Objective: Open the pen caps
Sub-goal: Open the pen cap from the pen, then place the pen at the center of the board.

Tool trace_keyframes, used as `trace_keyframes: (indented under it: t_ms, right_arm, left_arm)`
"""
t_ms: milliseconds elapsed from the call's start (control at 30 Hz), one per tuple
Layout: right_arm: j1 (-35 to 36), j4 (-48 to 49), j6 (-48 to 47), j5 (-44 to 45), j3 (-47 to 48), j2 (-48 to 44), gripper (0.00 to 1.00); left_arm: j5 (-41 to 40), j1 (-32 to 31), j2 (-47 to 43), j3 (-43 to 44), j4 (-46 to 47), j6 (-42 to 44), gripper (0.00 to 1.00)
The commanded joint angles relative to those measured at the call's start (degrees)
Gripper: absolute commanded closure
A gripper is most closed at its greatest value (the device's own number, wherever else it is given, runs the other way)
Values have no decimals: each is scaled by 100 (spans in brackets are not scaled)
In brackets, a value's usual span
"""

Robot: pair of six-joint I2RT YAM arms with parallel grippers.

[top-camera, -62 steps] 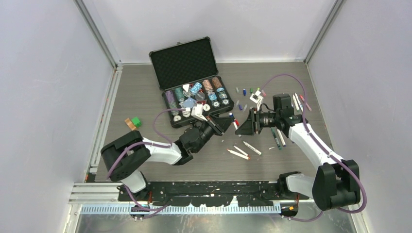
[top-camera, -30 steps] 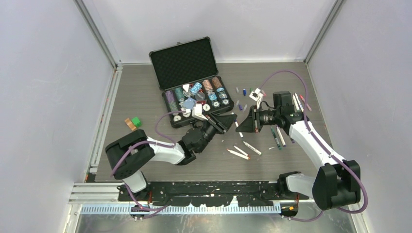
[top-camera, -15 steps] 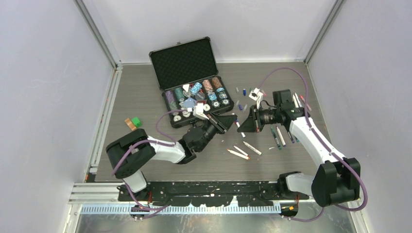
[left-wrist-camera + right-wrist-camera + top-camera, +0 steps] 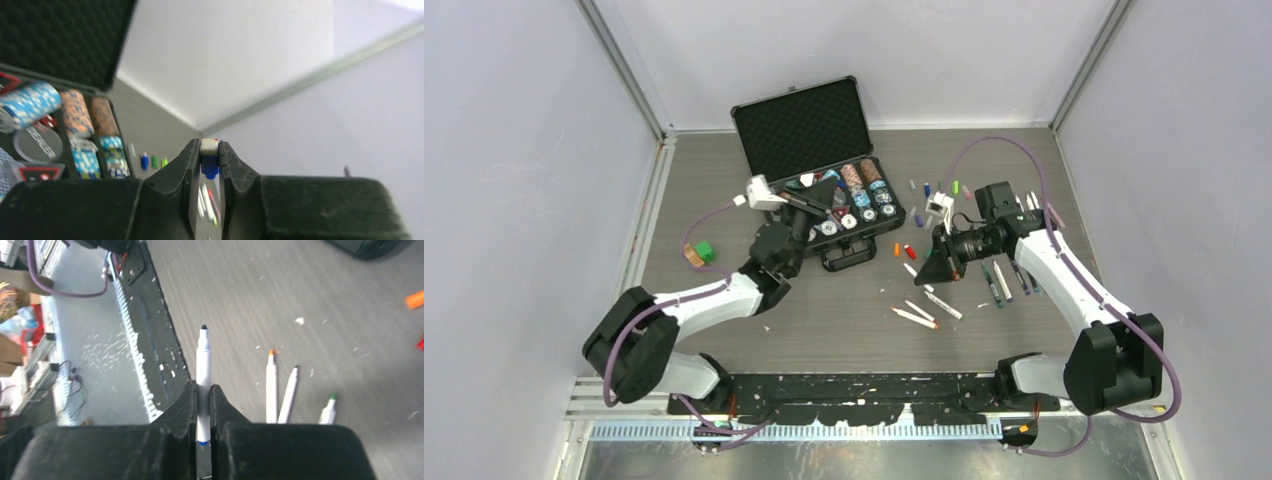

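Grey woodgrain tabletop [image 4: 844,320]; left gripper [image 4: 210,146] pinches stubby blue cap [image 4: 210,169], right gripper [image 4: 203,390] clamps slim white pen [image 4: 203,360].

Pens [image 4: 942,304] and pen caps [image 4: 910,251] on table [image 4: 724,170], right of case [image 4: 802,128]

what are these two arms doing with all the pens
They are uncapping marker pens. The right fingers grip a white pen, its dark tip bare. The left fingers pinch a small blue cap, held up by the open chip case. More uncapped pens and loose caps lie on the table.
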Motion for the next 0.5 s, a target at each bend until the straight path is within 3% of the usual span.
trace_keyframes:
  t_ms: [0, 133, 267, 467]
  right_arm:
    - [50, -845, -423, -39, 35, 10, 100]
    - [21, -943, -626, 858, 63, -57, 100]
    - [-233, -685, -482, 2321, -233, -110, 99]
    - [-678, -412, -875, 3734, -498, 309, 92]
  left_arm:
    - [-1107, 181, -343, 1, 315, 124, 100]
    - [-668, 239, -586, 26, -182, 35, 100]
    - [313, 235, -771, 436, -2458, -584, 100]
    - [1291, 151, -746, 196, -2863, -639, 100]
